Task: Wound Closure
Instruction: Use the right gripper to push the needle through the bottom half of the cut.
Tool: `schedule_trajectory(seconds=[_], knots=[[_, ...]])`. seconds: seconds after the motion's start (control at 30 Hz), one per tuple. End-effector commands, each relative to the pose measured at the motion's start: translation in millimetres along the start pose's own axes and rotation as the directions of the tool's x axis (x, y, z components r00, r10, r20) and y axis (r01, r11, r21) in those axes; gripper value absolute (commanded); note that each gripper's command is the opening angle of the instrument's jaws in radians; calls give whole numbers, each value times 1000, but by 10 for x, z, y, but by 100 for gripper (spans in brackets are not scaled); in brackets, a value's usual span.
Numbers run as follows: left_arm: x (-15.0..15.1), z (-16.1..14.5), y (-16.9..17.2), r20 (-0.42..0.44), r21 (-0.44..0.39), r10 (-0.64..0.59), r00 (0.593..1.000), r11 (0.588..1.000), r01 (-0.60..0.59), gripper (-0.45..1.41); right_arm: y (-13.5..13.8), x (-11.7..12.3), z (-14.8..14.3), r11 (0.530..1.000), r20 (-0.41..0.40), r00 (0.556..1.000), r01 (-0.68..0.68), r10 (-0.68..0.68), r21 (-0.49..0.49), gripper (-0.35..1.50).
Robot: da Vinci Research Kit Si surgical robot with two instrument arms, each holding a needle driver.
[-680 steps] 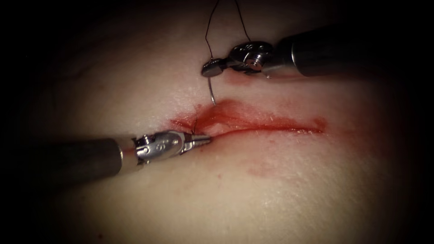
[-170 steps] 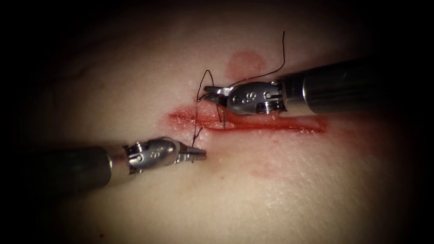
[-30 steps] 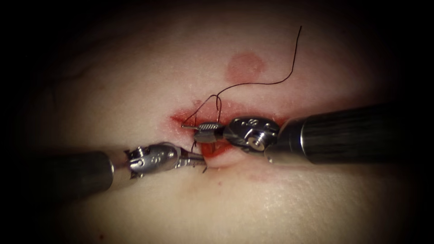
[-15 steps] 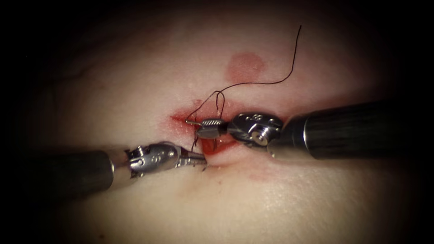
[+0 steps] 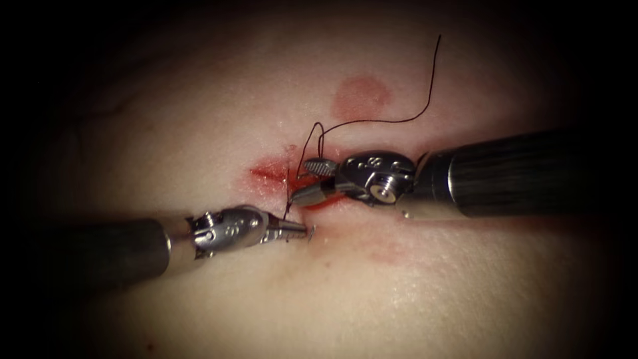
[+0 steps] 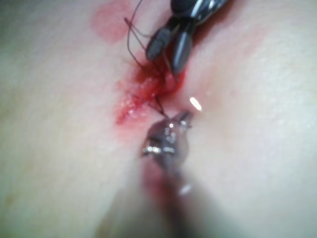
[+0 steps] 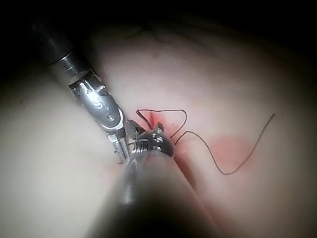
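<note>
- Left tool point(image 5: 300, 230), nearest, lies on the near side of the cut point(image 5: 269, 173) at its left end. Its jaws are clamped narrow on the thread point(image 5: 372, 121), on a short strand that rises from the tip toward the cut.
- Since a second ago its tip has slid slightly right; the grip is unchanged.
- The tissue point(image 5: 412, 292) around the cut's left end is wet with red fluid point(image 5: 302, 199).
- Right tool point(image 5: 302, 181) sits just beyond, over the cut, and holds nothing. Its jaws are spread wide, one tip far of the cut and one near.
- Half a second ago the gap was narrower and the tool sat slightly nearer, so it has opened up and backed off toward the far side.
- The thread loop stands just behind the far jaw. From there the thread runs right and curls up and away. The loop stands taller than a second ago.
- Needle: cannot tell where it is, or whether it is in the tissue.
- Judgement: knot work at the left end, with the left tool anchoring the strand and the right tool free.
</note>
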Motion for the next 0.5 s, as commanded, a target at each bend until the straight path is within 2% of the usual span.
schedule_trajectory(seconds=[0.03,0.23,0.37,0.4,0.47,0.5], knots=[[-3,9,0,-1,-2,-1,1000,1000,1,-35,-1,-3,9,1000,5,1000,13,-13,-17,131],[-4,10,1,-1,-2,0,1000,1000,0,-35,3,2,8,985,19,994,111,-110,-133,128],[-5,9,3,-1,-2,1,1000,1000,-1,-35,6,7,6,965,48,982,188,-182,-184,116],[-5,9,3,-1,-3,2,1000,1000,-2,-35,6,8,5,959,61,978,207,-198,-193,101],[-6,8,3,-1,-3,2,1000,1000,-2,-35,7,8,4,953,67,971,237,-228,-190,54],[-6,8,4,-1,-3,3,1000,1000,-3,-35,7,8,3,954,65,971,239,-230,-180,13]])
